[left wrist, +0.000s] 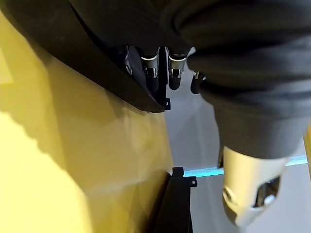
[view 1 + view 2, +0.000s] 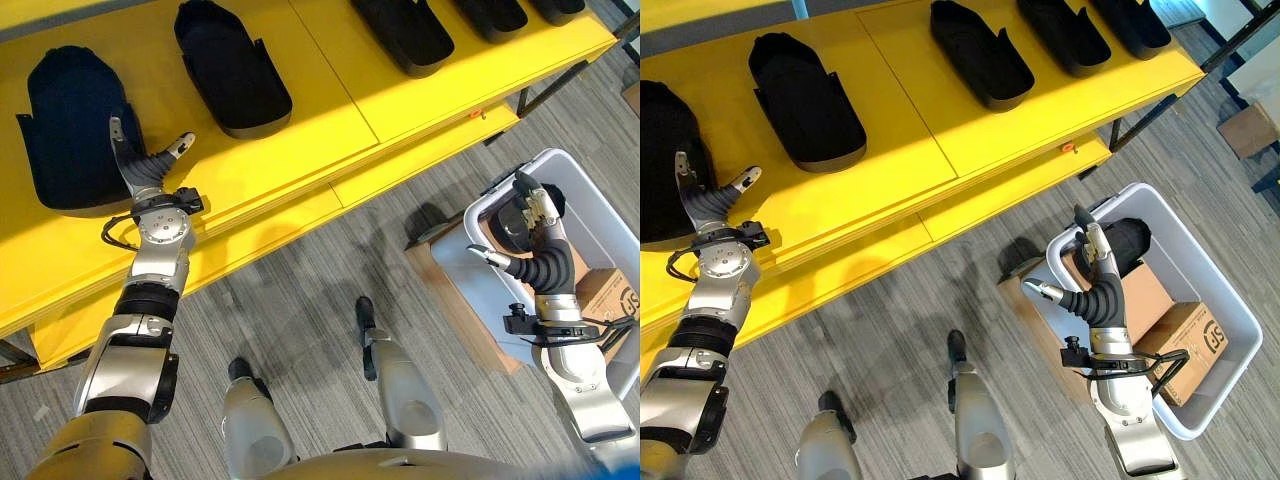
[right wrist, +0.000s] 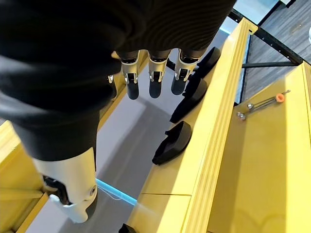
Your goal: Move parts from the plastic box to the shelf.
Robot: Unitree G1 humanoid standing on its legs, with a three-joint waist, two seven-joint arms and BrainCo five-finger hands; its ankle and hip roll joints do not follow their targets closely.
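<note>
Black molded parts, matte and shell-shaped with rounded ends and low raised walls, lie in a row along the yellow shelf (image 2: pixel 400 95). The largest part (image 2: pixel 70 125) sits at the shelf's left end, beside a narrower one (image 2: pixel 232 68), with more (image 2: pixel 980 52) spaced along the smooth, glossy top toward the right. One more black part (image 2: pixel 1128 242) rests inside the plastic box (image 2: pixel 1230 300), at its far end, next to brown cardboard boxes (image 2: pixel 1180 340). The box is a pale grey, rounded-cornered tub standing on a brown box above grey striped carpet (image 2: pixel 300 290), well apart from the shelf.

The left hand (image 2: pixel 145 165) hovers over the shelf just beside the largest part, its silver fingers straight and its thumb spread away, holding nothing. The right hand (image 2: pixel 1095 275) hangs over the tub's far end, close to the part inside; its fingers are extended and relaxed, thumb apart, gripping nothing. An orange-tipped pin (image 2: pixel 477 113) sits on the shelf's lower front ledge.
</note>
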